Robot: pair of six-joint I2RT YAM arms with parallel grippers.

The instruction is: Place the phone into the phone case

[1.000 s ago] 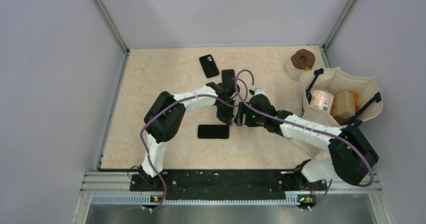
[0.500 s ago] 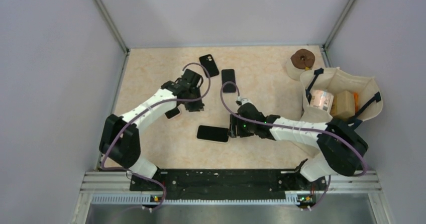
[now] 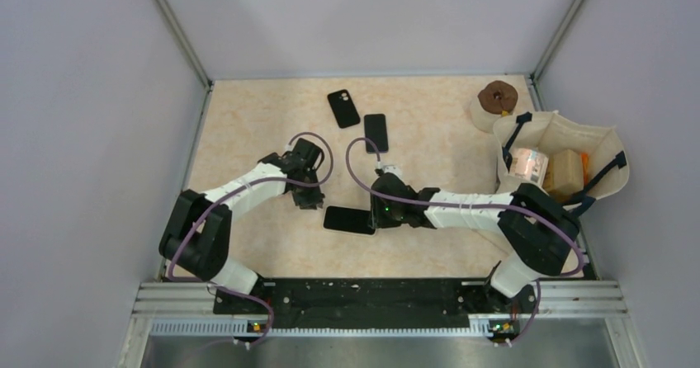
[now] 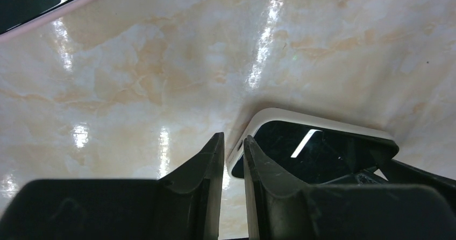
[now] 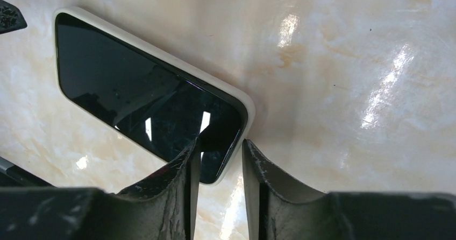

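Lying flat, the phone has one end inside the right tool.

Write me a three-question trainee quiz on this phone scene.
1. True or false: the phone lies screen-up on the table.
2. Which fingers straddle the phone's rim? A) left fingers B) right fingers C) neither
3. Fill in: beyond the phone, ___ dark slabs lie flat.
Key: 1 true; 2 B; 3 two.
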